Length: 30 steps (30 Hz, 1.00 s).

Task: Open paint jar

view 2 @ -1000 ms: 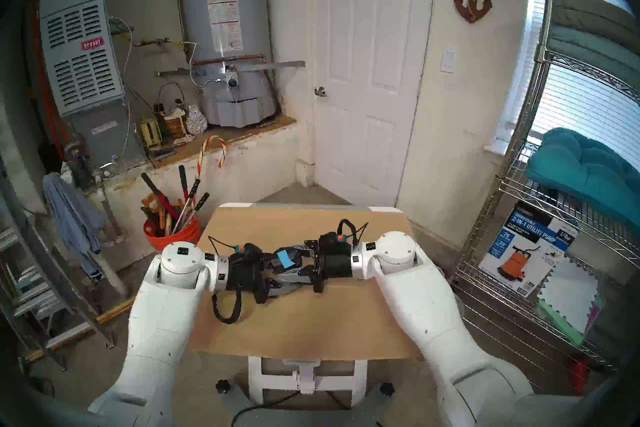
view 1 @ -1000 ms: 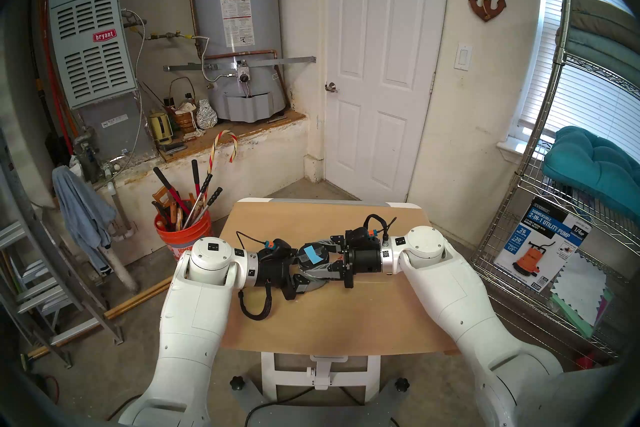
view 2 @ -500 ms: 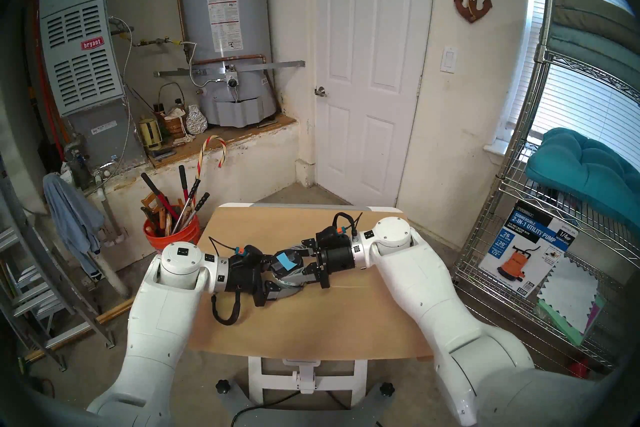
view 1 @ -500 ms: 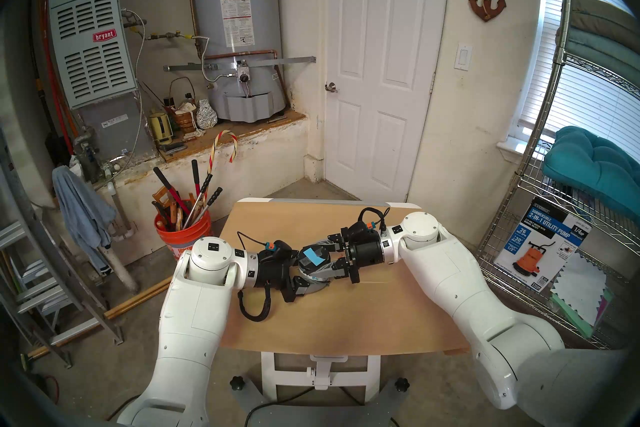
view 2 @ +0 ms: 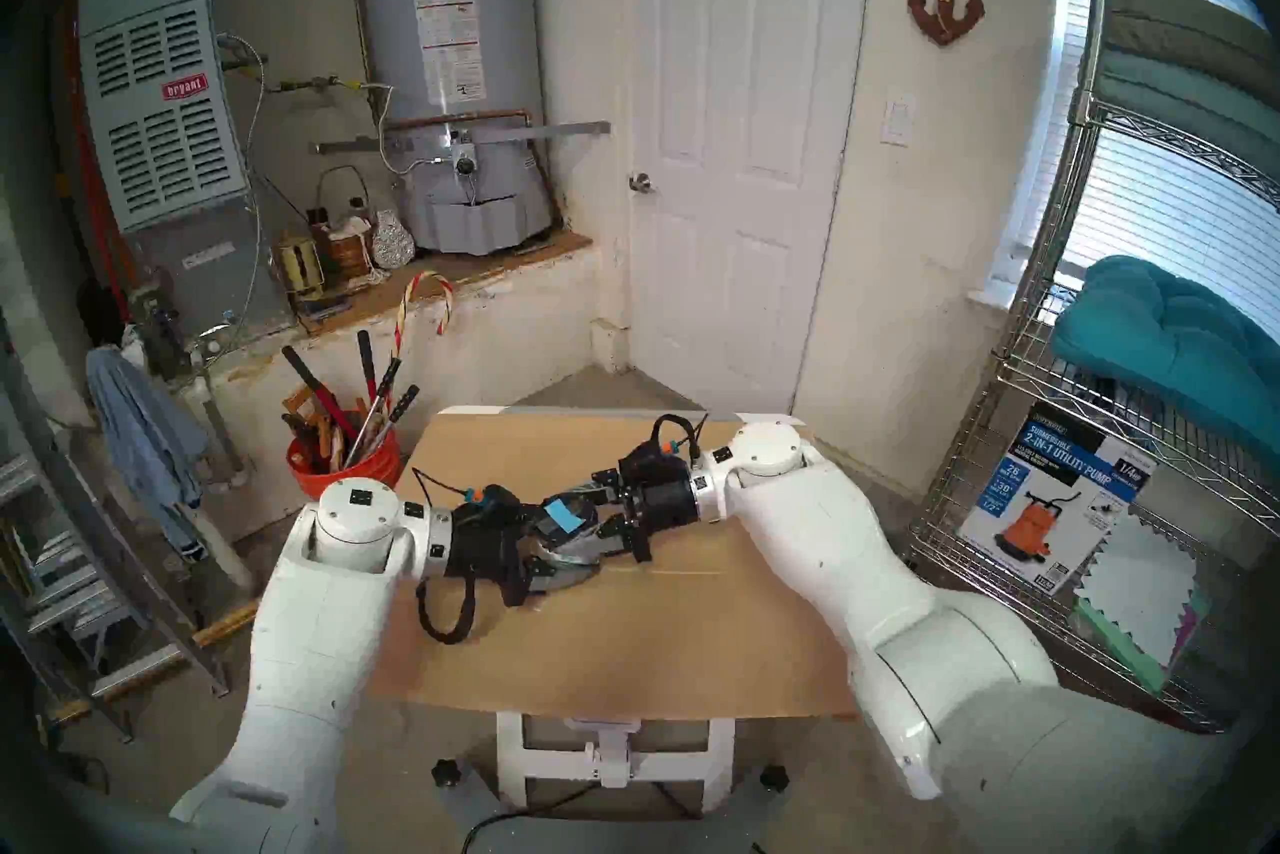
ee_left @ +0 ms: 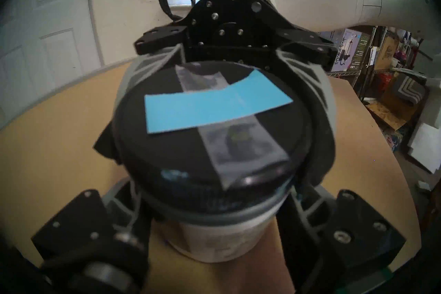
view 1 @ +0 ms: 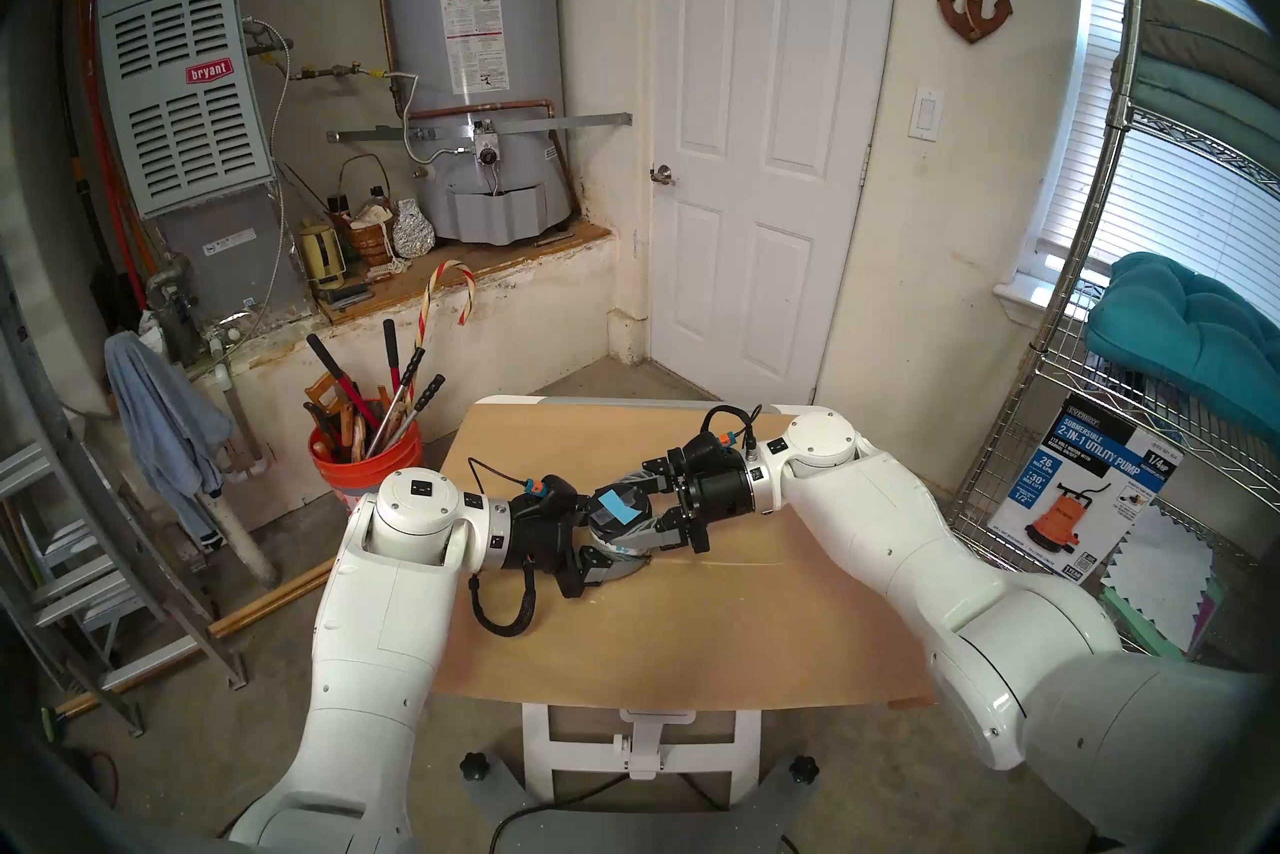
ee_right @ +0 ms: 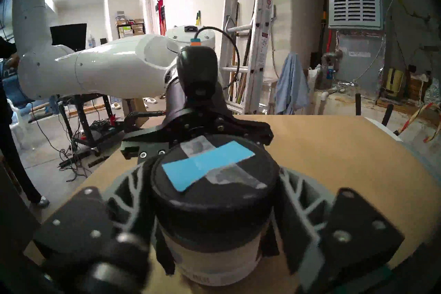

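Small cylindrical paint jar (ee_left: 216,242), white label on the body, black round screw lid (ee_left: 210,133) on top, sits upright on the tan wooden tabletop (view 1: 692,631) between the two claws. Lid is on. A light-blue tape strip (ee_left: 214,105) runs across the lid, over a clear tape strip that crosses it.

Left gripper (view 1: 609,544) comes in from the jar's left, angled slightly down. Its grey ribbed fingers (ee_left: 124,212) sit low, either side of the jar body under the lid, clamped on the jar.

Right gripper (view 1: 641,509) comes in from the opposite side, higher up, at lid level. Its grey ribbed fingers (ee_right: 298,202) flank the lid on both sides. In the right wrist view, the one at the picture's right shows a thin gap to the lid rim; the one at the left is close against it, contact unclear. Can't tell if this claw is gripping or loose.

The two claws face each other nose to nose across the jar, left fingers below the right fingers.

Beyond the left claw, off the table: orange plastic bucket (view 1: 374,471) full of long-handled tools. Beyond the right claw: chrome wire shelving (view 1: 1080,416) with a boxed utility pump (view 1: 1080,499). Far side: white panel door (view 1: 755,139) and grey water heater tank (view 1: 478,48).
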Each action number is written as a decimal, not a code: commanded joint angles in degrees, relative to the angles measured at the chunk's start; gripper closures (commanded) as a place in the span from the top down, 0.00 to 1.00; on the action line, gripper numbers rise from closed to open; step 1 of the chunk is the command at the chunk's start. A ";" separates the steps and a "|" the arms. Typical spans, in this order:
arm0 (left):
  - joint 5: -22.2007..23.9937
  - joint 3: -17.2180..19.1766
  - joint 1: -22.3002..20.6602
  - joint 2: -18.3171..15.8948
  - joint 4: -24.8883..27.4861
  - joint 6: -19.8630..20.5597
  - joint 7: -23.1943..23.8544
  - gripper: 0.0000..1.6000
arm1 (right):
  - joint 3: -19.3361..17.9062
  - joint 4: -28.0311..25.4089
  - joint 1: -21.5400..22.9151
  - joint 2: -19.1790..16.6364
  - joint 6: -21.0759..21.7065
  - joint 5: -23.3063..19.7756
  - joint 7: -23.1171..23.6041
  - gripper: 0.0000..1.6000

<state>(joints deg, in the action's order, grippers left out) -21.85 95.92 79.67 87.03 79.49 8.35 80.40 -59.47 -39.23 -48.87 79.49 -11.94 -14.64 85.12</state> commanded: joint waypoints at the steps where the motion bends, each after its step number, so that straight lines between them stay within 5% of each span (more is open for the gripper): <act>1: 0.81 -0.46 -0.38 0.41 0.18 0.14 1.41 0.00 | 4.01 1.16 2.88 -0.73 -3.34 -4.89 -0.12 1.00; 12: 0.68 -0.62 -1.30 0.59 -1.57 -0.16 1.06 0.00 | 2.91 -1.11 0.18 -2.83 -5.79 -14.16 -0.12 1.00; 21: 0.58 -0.24 -1.12 0.75 -1.45 -0.34 0.22 0.00 | 6.86 -4.61 -1.12 -6.07 -4.40 -20.46 -0.12 1.00; 25: -0.57 -0.22 -0.36 1.02 -0.47 -0.77 -1.89 0.00 | 3.73 -6.53 -3.29 -6.58 -5.03 -21.54 -0.12 1.00; 30: -1.06 -0.32 -0.22 1.46 -0.60 -1.46 -3.40 0.00 | 1.29 -11.94 -8.45 -6.53 -8.11 -22.38 -7.45 1.00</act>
<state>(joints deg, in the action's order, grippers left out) -21.95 95.64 79.23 88.16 78.22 7.35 78.95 -54.61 -44.93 -52.16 72.95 -16.92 -34.41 83.82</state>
